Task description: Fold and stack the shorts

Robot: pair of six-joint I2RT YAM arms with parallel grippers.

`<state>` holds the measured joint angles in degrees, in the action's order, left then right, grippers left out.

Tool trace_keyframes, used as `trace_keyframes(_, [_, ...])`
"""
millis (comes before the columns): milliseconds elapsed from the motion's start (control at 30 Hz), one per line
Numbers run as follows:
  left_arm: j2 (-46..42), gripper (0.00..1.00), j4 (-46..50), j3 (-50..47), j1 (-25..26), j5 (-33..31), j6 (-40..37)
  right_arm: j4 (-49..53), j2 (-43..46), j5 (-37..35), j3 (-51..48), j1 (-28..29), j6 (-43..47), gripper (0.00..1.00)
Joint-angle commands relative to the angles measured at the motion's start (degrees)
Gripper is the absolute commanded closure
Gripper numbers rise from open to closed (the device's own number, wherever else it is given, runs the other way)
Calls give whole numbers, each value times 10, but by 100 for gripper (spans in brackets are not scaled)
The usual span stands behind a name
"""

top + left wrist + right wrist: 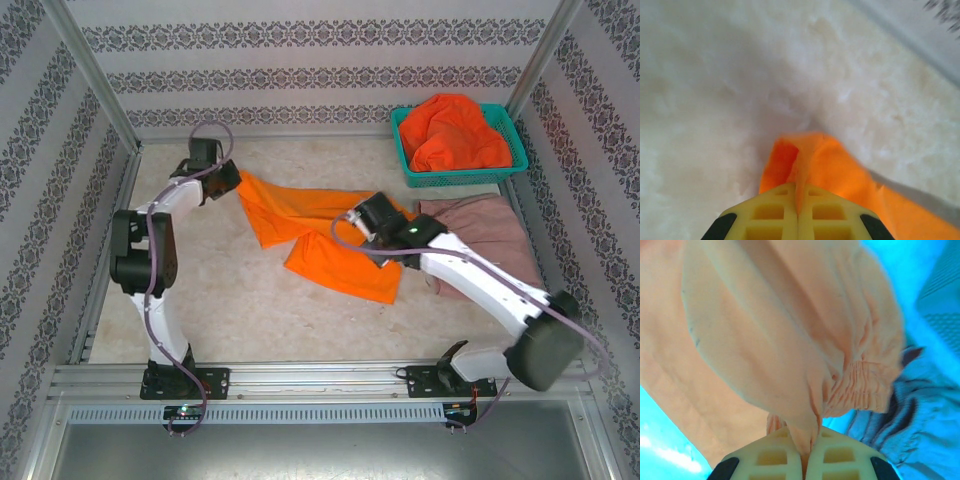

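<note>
While left hand (798, 194), right hand (812, 434) pinch orange shorts (300, 218) | right arm (470, 275) overlaps pink shorts (490, 228)

Orange shorts (300, 220) are made of soft matt cloth; basket (455, 178) is moulded of plastic mesh; table (240, 300) is finished matt, mottled.

This looks like a robotics lab test cell. Aluminium frame posts (93, 75) rise at the upper left and upper right, holding flat panels of patterned wallpaper (320, 40) around a pale table (250, 300). Two robot arms (150, 250) are bolted to a metal rail (320, 380) along the bottom edge.
</note>
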<state>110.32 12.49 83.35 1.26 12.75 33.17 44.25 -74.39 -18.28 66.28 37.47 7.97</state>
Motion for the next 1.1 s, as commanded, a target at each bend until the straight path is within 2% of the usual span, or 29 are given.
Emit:
trace_keyframes(0, [-98, 100, 27, 61, -18, -31, -43, -42, 77, 33, 45, -24, -22, 100])
trace_keyframes(100, [-151, 100, 54, 105, -29, -37, -59, -48, 120, 63, 79, -37, -27, 100])
trace_keyframes(300, [-213, 100, 121, 228, -43, -56, -77, -20, 145, 119, 184, -24, -56, 100])
trace_keyframes(633, [-215, 100, 244, 505, -52, -152, -136, -47, 116, 180, 349, 109, -124, 100])
trace_keyframes(867, [-210, 100, 249, 605, -53, -191, -158, -85, 101, 162, 390, 196, -133, 100])
trace_keyframes(1067, [-185, 100, 247, 643, -53, -210, -173, -93, 106, 102, 364, 216, -153, 100])
